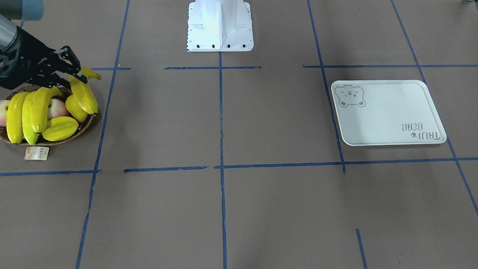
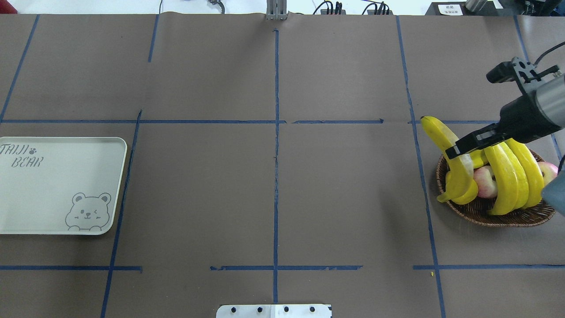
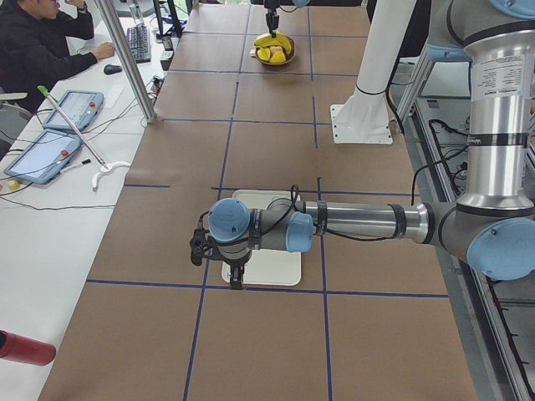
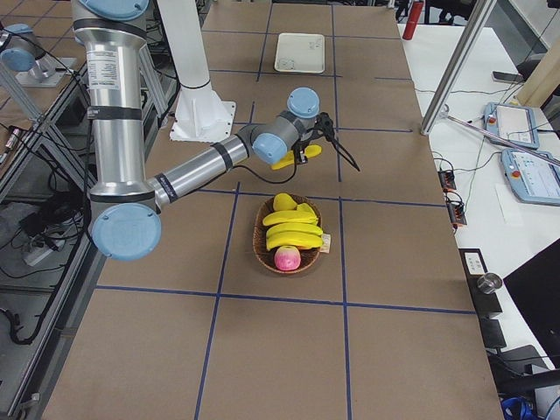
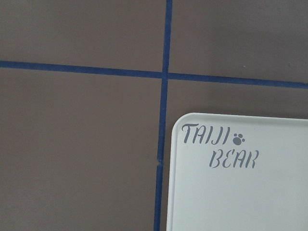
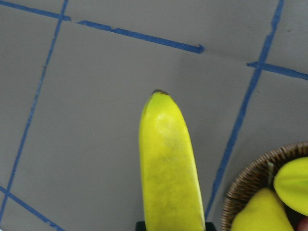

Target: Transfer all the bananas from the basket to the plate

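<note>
Closest to my right wrist camera is a smooth yellow banana, dark at the tip, its end jutting out over the brown surface. From overhead, the pale plate with its bear drawing lies at the far left. The left pincer hovers above it, and I cannot tell how its jaws stand. At the right, the right pincer is clenched across that banana above the wicker basket. Three more bananas lie curved in the basket beside pink apples.
</note>
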